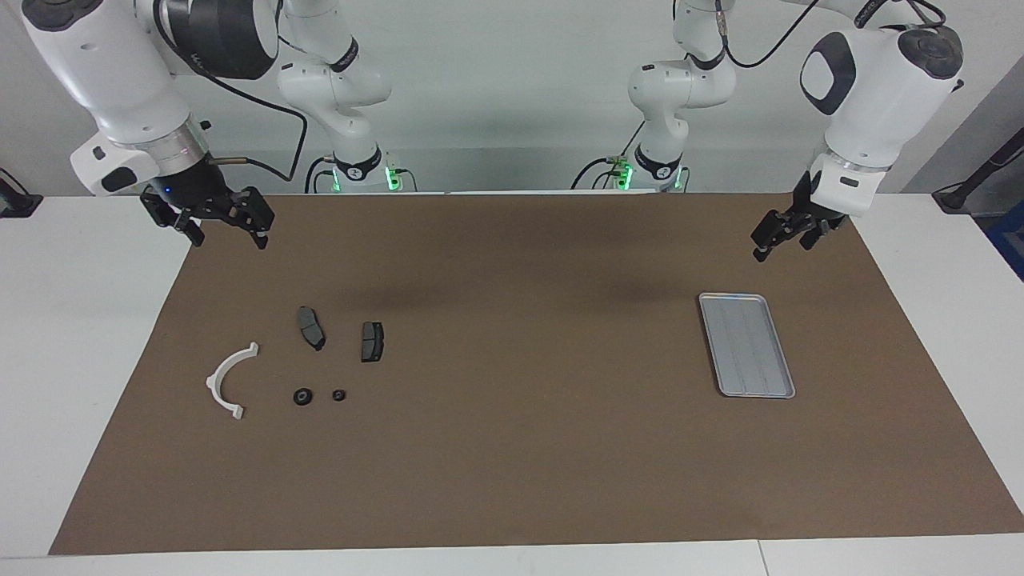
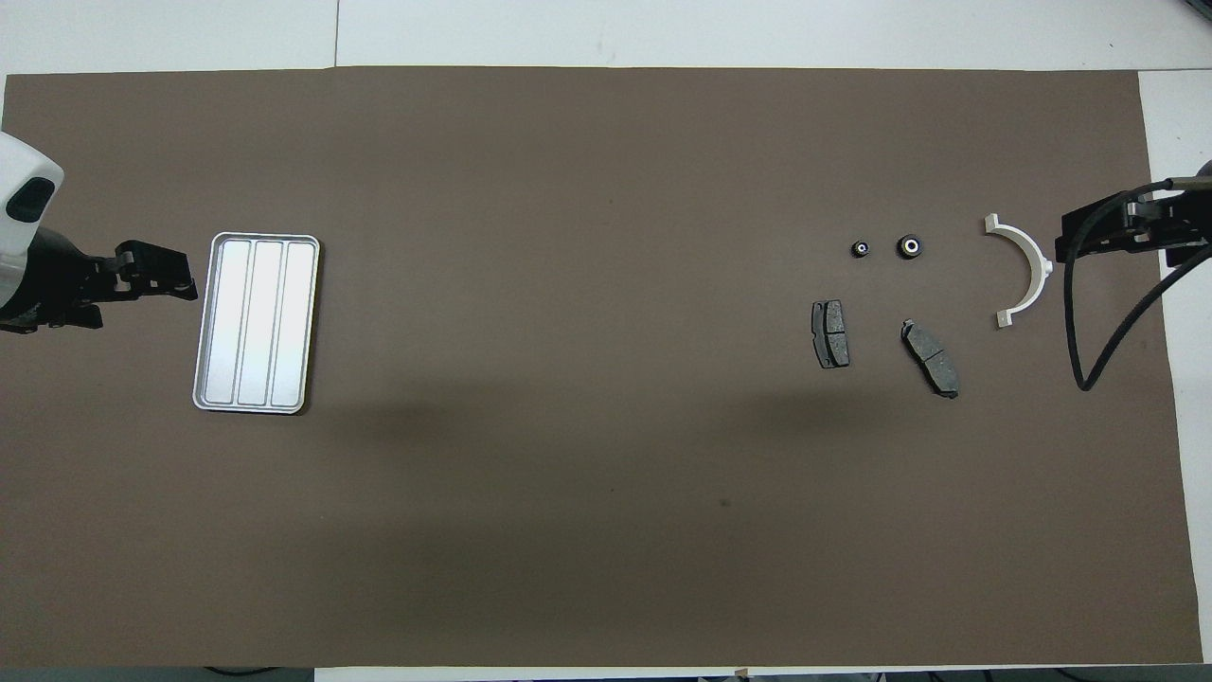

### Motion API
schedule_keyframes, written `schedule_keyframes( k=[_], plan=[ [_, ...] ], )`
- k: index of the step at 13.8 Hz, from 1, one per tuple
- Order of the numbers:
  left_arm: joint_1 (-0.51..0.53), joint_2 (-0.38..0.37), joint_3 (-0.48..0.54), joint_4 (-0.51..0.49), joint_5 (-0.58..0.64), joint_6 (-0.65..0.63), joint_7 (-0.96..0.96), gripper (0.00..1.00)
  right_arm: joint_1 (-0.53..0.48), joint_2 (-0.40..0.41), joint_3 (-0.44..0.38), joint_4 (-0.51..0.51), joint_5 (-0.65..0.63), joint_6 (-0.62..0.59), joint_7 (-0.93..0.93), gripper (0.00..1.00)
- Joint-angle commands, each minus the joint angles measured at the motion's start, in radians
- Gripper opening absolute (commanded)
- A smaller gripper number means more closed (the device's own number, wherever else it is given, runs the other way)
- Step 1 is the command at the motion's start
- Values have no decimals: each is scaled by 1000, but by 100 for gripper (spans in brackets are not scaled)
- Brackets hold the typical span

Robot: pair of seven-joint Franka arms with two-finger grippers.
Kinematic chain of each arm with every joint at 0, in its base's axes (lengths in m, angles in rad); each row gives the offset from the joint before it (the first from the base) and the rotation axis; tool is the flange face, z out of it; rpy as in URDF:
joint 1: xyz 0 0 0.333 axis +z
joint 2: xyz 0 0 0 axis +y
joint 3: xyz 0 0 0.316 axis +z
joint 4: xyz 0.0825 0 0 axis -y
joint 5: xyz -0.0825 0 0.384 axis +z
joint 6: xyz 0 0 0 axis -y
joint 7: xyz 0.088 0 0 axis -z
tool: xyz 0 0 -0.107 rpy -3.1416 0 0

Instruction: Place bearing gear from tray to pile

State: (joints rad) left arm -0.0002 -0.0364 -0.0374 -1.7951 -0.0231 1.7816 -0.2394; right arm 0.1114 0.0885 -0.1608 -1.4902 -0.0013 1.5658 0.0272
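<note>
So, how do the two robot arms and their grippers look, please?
Both arms have glossy white rounded shells with dark grey or black joint caps and thin black cables along them. Green lights glow at their bases. The left gripper and the right gripper are black linkage types, each below a white wrist block. A silver ring sits above the right one, and a thick black cable loops beside it.

Overhead: right end effector (image 2: 1075, 235) and left end effector (image 2: 180, 275) cut by the frame edges. Two small black round parts (image 2: 909, 246): type unreadable.
</note>
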Motion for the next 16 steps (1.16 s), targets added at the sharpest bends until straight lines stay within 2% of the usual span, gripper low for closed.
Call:
schedule_keyframes(
  k=[1,16],
  plan=[
    [-7,-14,10,-6,-17,-7,9,100,-18,-18,15,-10,0,-17,13,100],
    [-7,-14,10,-6,-17,-7,9,100,-19,-12,7,2,0,-29,11,100]
  ],
)
